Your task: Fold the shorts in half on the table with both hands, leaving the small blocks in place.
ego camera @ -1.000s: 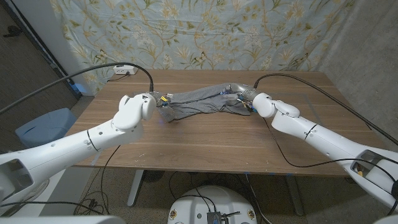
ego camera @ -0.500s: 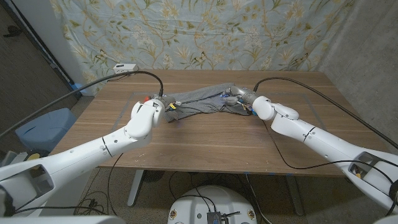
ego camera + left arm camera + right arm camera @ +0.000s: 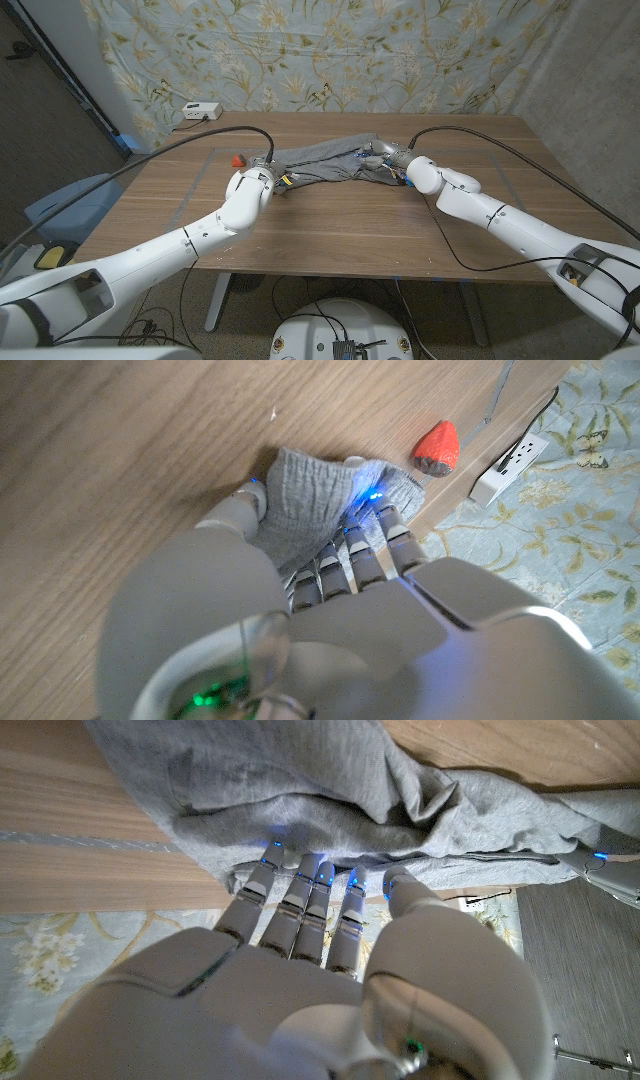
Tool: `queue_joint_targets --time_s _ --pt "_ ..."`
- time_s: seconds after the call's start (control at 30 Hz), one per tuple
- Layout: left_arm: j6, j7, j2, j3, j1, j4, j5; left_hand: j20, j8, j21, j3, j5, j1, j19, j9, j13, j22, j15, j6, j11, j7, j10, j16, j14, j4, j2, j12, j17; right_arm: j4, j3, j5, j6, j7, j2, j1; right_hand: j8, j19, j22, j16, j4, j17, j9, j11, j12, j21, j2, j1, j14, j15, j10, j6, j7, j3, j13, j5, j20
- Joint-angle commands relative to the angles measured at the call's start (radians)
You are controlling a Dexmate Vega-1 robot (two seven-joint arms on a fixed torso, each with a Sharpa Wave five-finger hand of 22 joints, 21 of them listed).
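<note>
Shorts [image 3: 325, 163] of grey cloth lie bunched across the far middle of the counter [image 3: 340, 225], stretched between both arms. The left robot hand [image 3: 268, 170] holds the end of the shorts at 9 o'clock of the cloth; in the left wrist view its fingers [image 3: 345, 550] and thumb are pinched on a ribbed grey edge [image 3: 310, 500] lifted just off the wood. The right robot hand [image 3: 392, 158] holds the end at 3 o'clock; in the right wrist view its fingertips [image 3: 300, 870] press into a rolled fold of the shorts [image 3: 330, 790], thumb closed on the same fold. Between the two robot hands the cloth sags and creases, with a peak toward 12 o'clock.

A small red block [image 3: 237, 160] sits on the counter just beside the left robot hand, at its 10 o'clock, apart from the cloth; the left wrist view shows it [image 3: 437, 447] near the counter's edge. A white power strip [image 3: 197, 111] rests at the counter's far left corner, at 11 o'clock of the shorts. A flowered curtain [image 3: 320, 50] hangs behind the counter.
</note>
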Motion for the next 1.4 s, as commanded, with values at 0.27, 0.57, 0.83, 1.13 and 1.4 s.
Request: queue_joint_targets --time_s 0.27,0.57,0.83,1.13,1.4 --pt "-0.115 0.157 -0.096 -0.03 -0.001 0.175 -0.099 -0.042 0.025 0.077 0.136 -0.048 0.24 0.06 0.0 -0.005 0.028 -0.051 0.037 -0.008 -0.011 0.041 0.01 0.076 -0.014 0.083 0.032 0.0 0.059 -0.026 0.012 0.025 0.044 0.011 0.035 0.0 -0.023 -0.001 -0.015 -0.012 -0.008 0.0 0.0 -0.02 -0.012 0.005 0.006 -0.018 -0.011 -0.009 0.001 0.006 0.022 0.0 0.002 -0.002" --pt "-0.159 0.308 -0.073 0.008 -0.021 0.213 -0.066 -0.071 0.117 0.317 0.275 -0.022 0.486 0.085 0.005 -0.015 0.143 -0.15 0.471 -0.051 -0.056 0.349 0.048 0.3 0.009 0.093 0.116 0.015 0.072 -0.079 -0.038 -0.003 0.111 0.013 0.069 -0.001 -0.114 -0.004 -0.023 0.059 -0.013 -0.001 0.001 -0.081 -0.048 0.006 -0.139 -0.136 0.008 -0.086 -0.016 -0.002 -0.021 -0.008 -0.006 0.009" --pt "-0.238 0.491 -0.024 0.03 -0.041 0.25 0.006 -0.108 0.181 0.564 0.288 0.001 0.522 0.091 0.019 0.004 0.231 -0.226 0.78 -0.052 -0.069 0.591 0.124 0.523 0.025 0.1 0.171 0.061 0.085 -0.096 -0.057 0.006 0.121 0.02 0.075 0.019 -0.112 -0.004 -0.006 0.05 -0.017 -0.003 -0.002 -0.068 -0.046 0.015 -0.149 -0.124 -0.003 -0.027 0.063 0.004 -0.022 -0.011 -0.002 0.008" --pt "-0.405 0.611 0.047 0.041 -0.113 0.267 0.091 -0.113 0.316 0.837 0.234 0.007 0.62 0.009 0.116 0.094 0.295 -0.233 0.943 -0.057 -0.014 0.739 0.28 0.654 -0.006 0.072 0.214 0.253 0.1 -0.115 -0.073 0.025 0.14 0.025 0.083 0.016 -0.104 -0.004 -0.004 0.044 -0.022 -0.003 0.002 -0.069 -0.043 0.019 -0.145 -0.117 -0.005 -0.021 0.066 0.014 -0.014 -0.011 0.0 0.007" --pt "-0.542 0.667 0.082 0.051 -0.202 0.288 0.208 -0.121 0.351 0.884 0.22 0.005 0.642 -0.026 0.147 0.129 0.289 -0.237 0.964 -0.07 -0.009 0.738 0.312 0.653 -0.004 0.057 0.212 0.309 0.108 -0.128 -0.09 0.039 0.154 0.028 0.087 0.015 -0.102 -0.004 -0.003 0.038 -0.026 -0.003 0.006 -0.07 -0.042 0.023 -0.141 -0.113 -0.007 -0.017 0.071 0.02 -0.008 -0.012 0.0 0.005"
